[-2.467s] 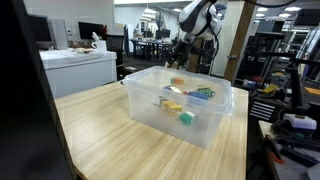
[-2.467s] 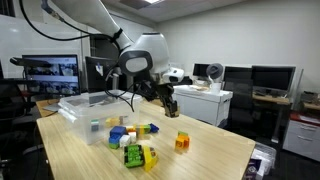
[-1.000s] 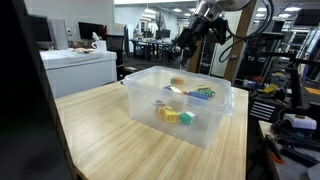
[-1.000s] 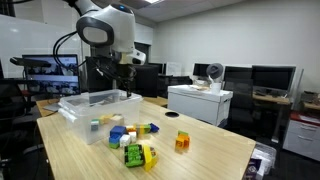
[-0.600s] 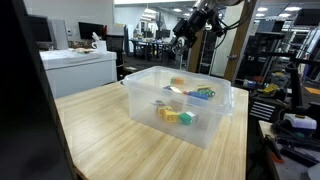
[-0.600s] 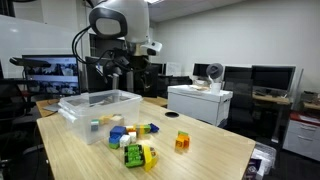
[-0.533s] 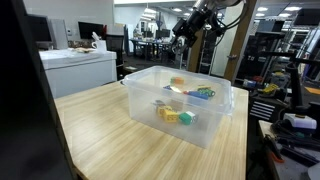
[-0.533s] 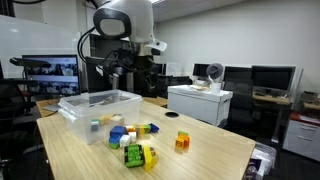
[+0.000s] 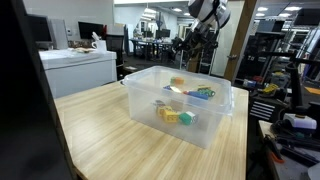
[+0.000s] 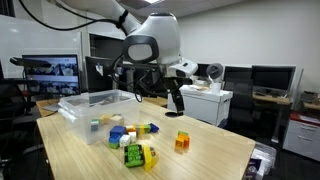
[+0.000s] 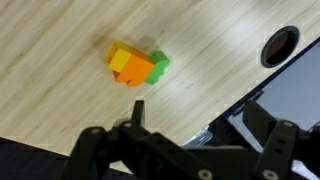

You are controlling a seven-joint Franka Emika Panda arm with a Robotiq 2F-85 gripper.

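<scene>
The claw hangs wide apart, empty, so the orange block, upper left in wrist view, lies free.

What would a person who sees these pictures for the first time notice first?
The big white robot arm, its open tool hanging above an orange block that lies alone on the wooden table. Next, the heap of bright blocks beside the clear plastic bin.

The small cluster of orange plastic bricks, a green piece at one side, is lying on the wooden tabletop near its edge.
</scene>
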